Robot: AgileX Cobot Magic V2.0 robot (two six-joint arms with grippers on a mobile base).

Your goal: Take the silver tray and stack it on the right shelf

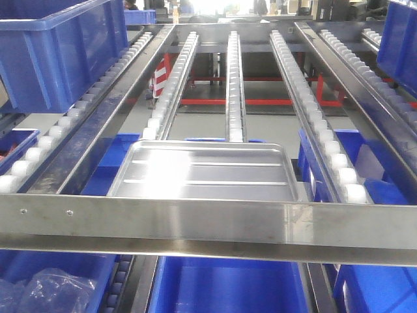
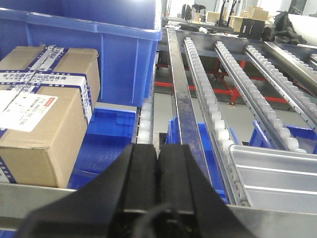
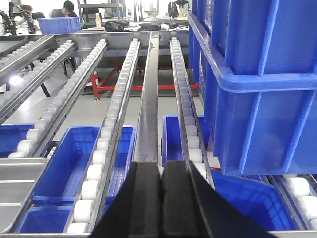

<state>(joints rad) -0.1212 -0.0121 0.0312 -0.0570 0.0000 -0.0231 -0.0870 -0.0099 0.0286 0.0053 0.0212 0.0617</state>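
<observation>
The silver tray (image 1: 202, 173) lies flat on the roller rails of the right shelf (image 1: 208, 222), just behind the broad steel front bar, with two ribs showing on its floor. A corner of the tray (image 2: 277, 173) shows at the right of the left wrist view, and its edge (image 3: 15, 183) at the lower left of the right wrist view. My left gripper (image 2: 158, 151) is shut with nothing between its pads, left of the tray. My right gripper (image 3: 161, 166) is also shut and empty, right of the tray. Neither gripper shows in the front view.
Blue bins sit on the rack at upper left (image 1: 58, 45) and upper right (image 1: 401, 39), with more below (image 1: 228, 287). A taped cardboard box (image 2: 44, 109) stands left of my left gripper. A large blue bin (image 3: 257, 74) is close on my right gripper's right.
</observation>
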